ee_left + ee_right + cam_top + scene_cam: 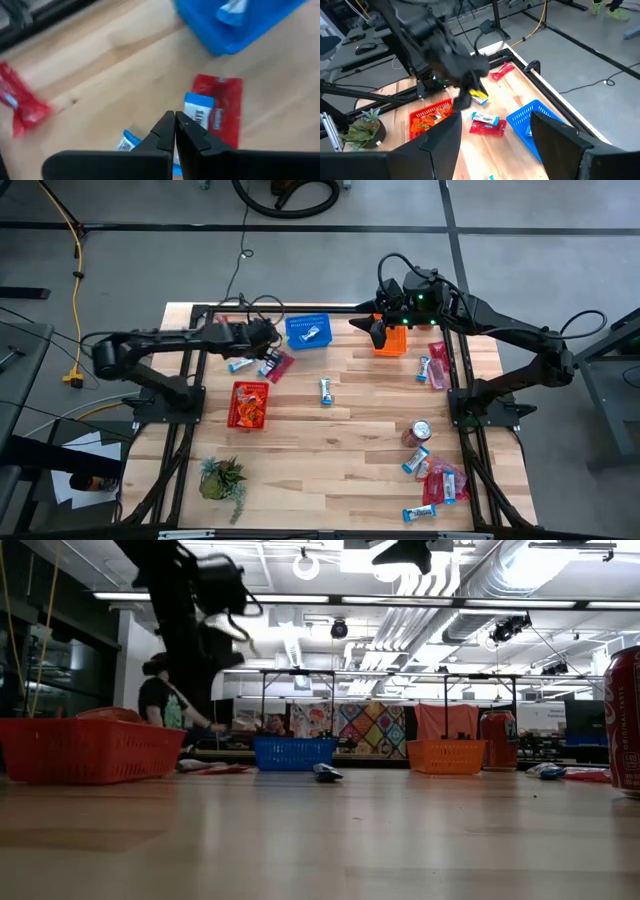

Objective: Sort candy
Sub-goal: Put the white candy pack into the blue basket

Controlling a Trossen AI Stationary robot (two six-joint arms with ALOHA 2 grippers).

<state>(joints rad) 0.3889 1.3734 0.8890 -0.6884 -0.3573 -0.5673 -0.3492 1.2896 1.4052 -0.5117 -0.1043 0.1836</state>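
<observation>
The left claw (175, 131) is pinched shut on nothing, hanging just above a blue-and-white bar (199, 113) that lies partly on a red packet (223, 104) beside the blue basket (307, 331). It should spread its fingers before descending, then take the bar alone. The right claw (495, 137) stands wide over the orange basket (391, 340). Wrapper lettering is probably too blurred to read.
</observation>
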